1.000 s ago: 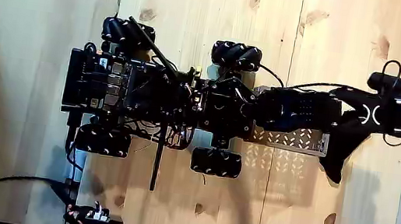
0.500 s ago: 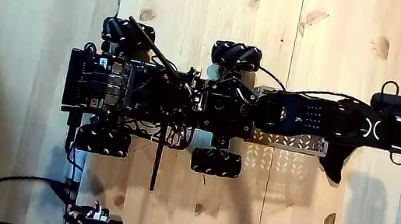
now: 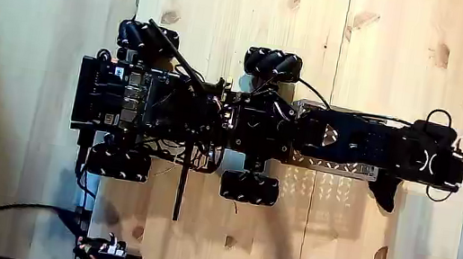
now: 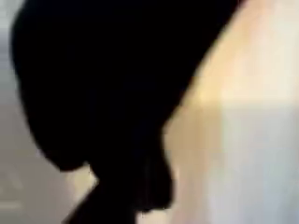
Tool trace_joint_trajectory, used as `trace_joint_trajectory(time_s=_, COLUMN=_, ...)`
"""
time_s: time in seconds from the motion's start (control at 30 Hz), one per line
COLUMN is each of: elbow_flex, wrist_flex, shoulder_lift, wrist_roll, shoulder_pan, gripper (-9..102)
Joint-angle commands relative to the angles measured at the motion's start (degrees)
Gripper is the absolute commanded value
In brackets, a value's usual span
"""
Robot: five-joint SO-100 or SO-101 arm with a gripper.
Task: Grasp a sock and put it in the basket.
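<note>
Sock (image 4: 103,84) darkens wrist view.

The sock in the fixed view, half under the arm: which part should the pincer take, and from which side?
Probably the tapered end of the sock that pokes out below the arm in the fixed view. It lies flat on the wood, so come from straight above and close across its narrow width. The rest is hidden beneath the arm.
</note>
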Motion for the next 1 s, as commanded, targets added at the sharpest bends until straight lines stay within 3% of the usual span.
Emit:
trace_joint_trajectory(time_s=0.0, elbow_flex=-1.58, wrist_flex=-2.55, shoulder_lift=-2.02, wrist_roll=-1.58, shoulder_pan=1.41, gripper=28)
trace_joint_trajectory(time_s=0.5, elbow_flex=-2.20, wrist_flex=-9.14, shoulder_lift=-15.47, wrist_roll=-10.99, shoulder_pan=5.80, gripper=28)
trace_joint_trajectory(time_s=0.53, elbow_flex=-2.20, wrist_flex=-9.23, shoulder_lift=-16.08, wrist_roll=-11.25, shoulder_pan=6.06, gripper=25)
trace_joint_trajectory(time_s=0.6, elbow_flex=-2.20, wrist_flex=-9.23, shoulder_lift=-16.44, wrist_roll=-11.60, shoulder_pan=6.33, gripper=2)
trace_joint_trajectory(time_s=0.63, elbow_flex=-2.20, wrist_flex=-8.88, shoulder_lift=-16.26, wrist_roll=-11.43, shoulder_pan=6.33, gripper=0)
trace_joint_trajectory(time_s=0.97, elbow_flex=-2.20, wrist_flex=10.28, shoulder_lift=6.77, wrist_roll=-1.58, shoulder_pan=-3.69, gripper=0)
